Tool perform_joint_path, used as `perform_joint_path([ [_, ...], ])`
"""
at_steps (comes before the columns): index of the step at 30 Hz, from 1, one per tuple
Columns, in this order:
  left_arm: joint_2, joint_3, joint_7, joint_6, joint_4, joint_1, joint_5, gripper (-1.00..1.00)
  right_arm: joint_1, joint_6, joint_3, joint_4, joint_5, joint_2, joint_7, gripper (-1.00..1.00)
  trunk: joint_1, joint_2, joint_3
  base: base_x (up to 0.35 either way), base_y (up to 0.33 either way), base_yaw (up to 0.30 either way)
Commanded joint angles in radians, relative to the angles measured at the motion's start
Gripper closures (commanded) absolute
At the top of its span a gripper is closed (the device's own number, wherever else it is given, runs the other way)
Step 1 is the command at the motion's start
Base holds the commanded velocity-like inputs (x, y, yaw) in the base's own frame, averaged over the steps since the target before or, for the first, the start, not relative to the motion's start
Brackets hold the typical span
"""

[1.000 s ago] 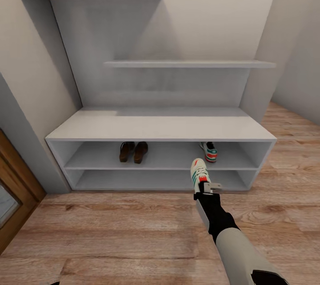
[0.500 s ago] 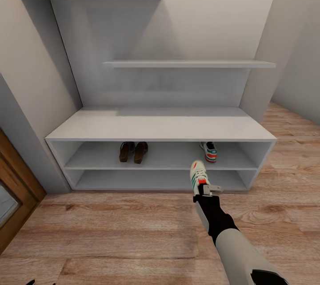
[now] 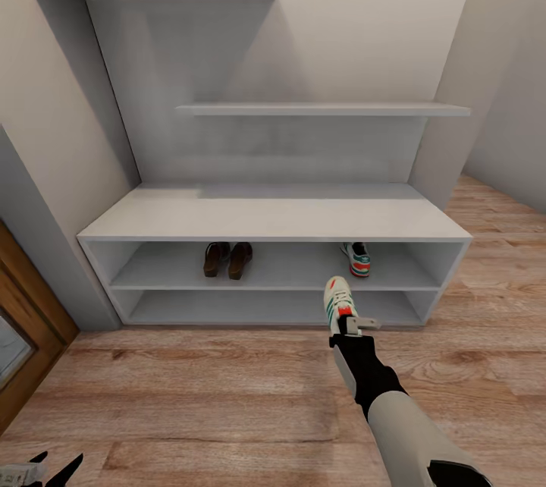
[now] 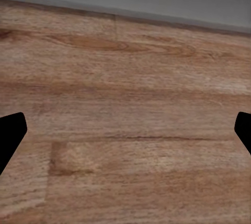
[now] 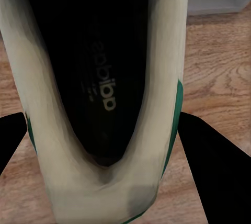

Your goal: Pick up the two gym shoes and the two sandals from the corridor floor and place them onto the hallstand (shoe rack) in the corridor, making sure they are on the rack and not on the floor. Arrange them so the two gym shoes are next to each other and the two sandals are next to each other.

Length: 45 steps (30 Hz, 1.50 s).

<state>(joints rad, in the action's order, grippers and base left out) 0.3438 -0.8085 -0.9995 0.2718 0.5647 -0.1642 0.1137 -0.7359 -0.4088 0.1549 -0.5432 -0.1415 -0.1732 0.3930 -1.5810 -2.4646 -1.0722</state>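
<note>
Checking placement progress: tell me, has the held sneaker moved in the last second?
Yes, slightly: the sneaker dropped a little lower against the rack's lower shelf edge.

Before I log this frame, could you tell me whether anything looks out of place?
Nothing stands out. Both sandals sit together on the hallstand shelf, one gym shoe beside, and the right pincer holds the other gym shoe.
</note>
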Motion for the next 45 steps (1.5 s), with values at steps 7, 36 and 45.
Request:
perform_joint_path([
  [7,-0.003,-0.004,-0.001,-0.006,0.004,-0.001,0.018,-1.0,0.0,-0.007,0.005,-0.001,-0.009,-0.001,-0.002,1.0,0.0,0.0,-0.001,0.045,0.0,0.0],
  [36,-0.007,0.003,0.001,-0.008,-0.013,-0.001,0.022,-1.0,0.001,-0.002,0.006,0.003,-0.011,-0.001,0.003,1.0,0.0,0.0,-0.001,0.15,0.0,0.0],
  [45,-0.007,0.005,0.001,-0.008,-0.015,-0.001,0.022,-1.0,0.001,0.032,0.009,0.042,-0.011,-0.001,0.002,1.0,0.0,0.0,-0.001,0.0,0.0,0.0],
])
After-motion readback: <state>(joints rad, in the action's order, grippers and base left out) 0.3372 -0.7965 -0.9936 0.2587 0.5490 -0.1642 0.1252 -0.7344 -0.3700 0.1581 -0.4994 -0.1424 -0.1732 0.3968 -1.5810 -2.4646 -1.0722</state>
